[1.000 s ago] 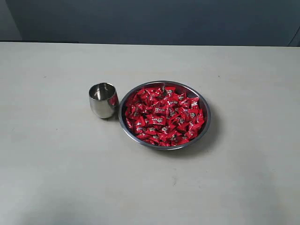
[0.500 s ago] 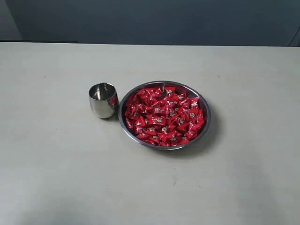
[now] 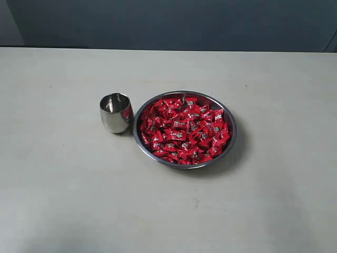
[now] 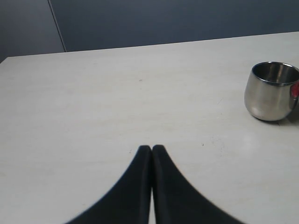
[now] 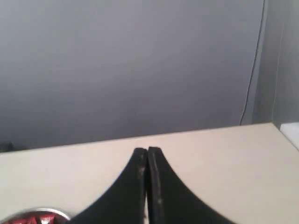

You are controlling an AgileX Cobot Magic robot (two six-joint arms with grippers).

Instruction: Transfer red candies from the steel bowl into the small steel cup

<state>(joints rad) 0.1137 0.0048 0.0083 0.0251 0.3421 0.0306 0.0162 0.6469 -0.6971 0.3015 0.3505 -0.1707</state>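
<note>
- Nothing moved vs. the earlier ext. frames: cup, bowl & candies sat just where they had a sec before.
- I saw the steel bowl point(image 3: 235, 132) near mid table point(image 3: 63, 190), a bit right of centre in the ext. view.
- Bowl was heaped w/ the red candies point(image 3: 184, 130); every one I could see lay inside the rim.
- The small steel cup point(image 3: 116, 113) stood upright just beside the bowl's left edge in the ext. view. Touching or barely apart, I couldn't tell. A red reflection showed on its side.
- Left end effector point(image 4: 152, 148): fingers pressed together tip to tip, nothing between them. It hung over bare table, w/ the cup apart from it, further out.
- Right end effector point(image 5: 147, 150): fully closed too, nothing held. It sat above the table facing a grey wall point(image 5: 140, 70), w/ only a sliver of bowl rim & candies at the picture's edge.
</note>
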